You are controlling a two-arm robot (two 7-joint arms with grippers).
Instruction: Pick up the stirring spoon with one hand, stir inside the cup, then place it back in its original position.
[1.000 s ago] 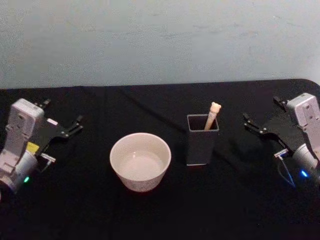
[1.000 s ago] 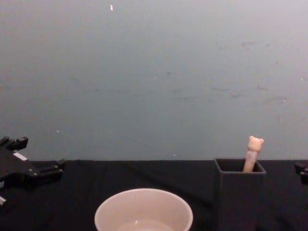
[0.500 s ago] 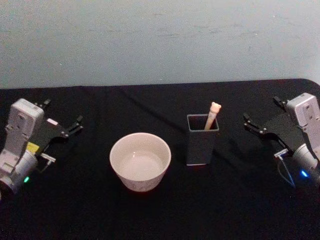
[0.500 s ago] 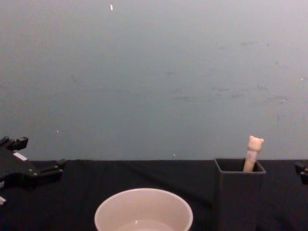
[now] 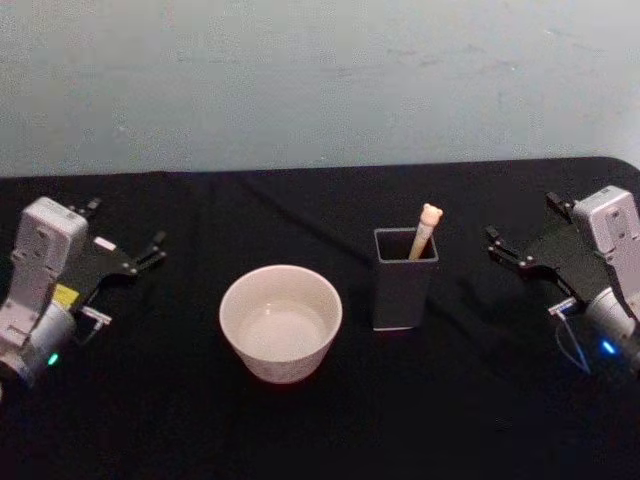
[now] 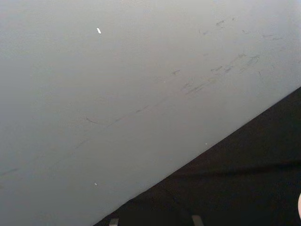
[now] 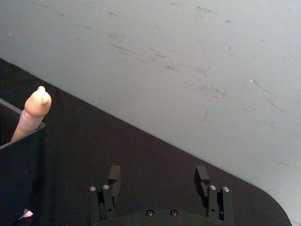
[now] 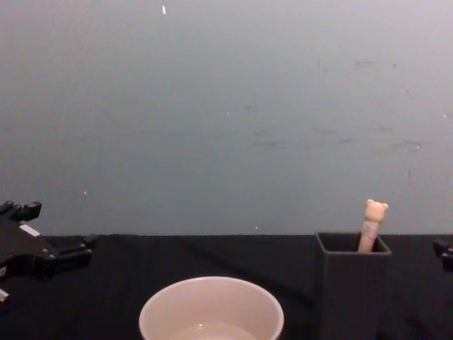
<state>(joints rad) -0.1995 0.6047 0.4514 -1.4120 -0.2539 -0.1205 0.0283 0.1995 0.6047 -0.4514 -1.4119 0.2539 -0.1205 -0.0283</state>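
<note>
Two pincers sit at the outer edges of the black worktop [image 5: 180, 420], and neither has anything in it. The left pincer [image 5: 128, 222] rests well to the left of the cup, its fingers spread and empty. The right pincer [image 5: 520, 217] hangs to the right of the holder, likewise released. In the right wrist view its two fingers stand apart with bare cloth between them.

The stirring spoon [image 5: 425, 230] stands in the dark grey square holder [image 5: 403, 290], leaning toward the far right corner. Only the cream handle and its bear head rise above the rim, and the stem and bowl are hidden inside. The cream-white cup [image 5: 280, 360] stands to the left of the holder, apart from it and a little nearer the robot. Whether it holds any liquid I cannot tell.

By the look of it the task is at its very start, and the first step, reaching for the spoon, is not yet under way. The right pincer is the nearer of the two, so it seems the likely one to work. The next move calls for bringing it across to the handle and setting its fingers either side of the taper just below the bear head and above the holder's rim. It should close there, then draw the spoon upward along its lean so the bowl clears the thin walls without tipping the holder. Little of the handle is exposed, so the grip has to be high and well aimed.
</note>
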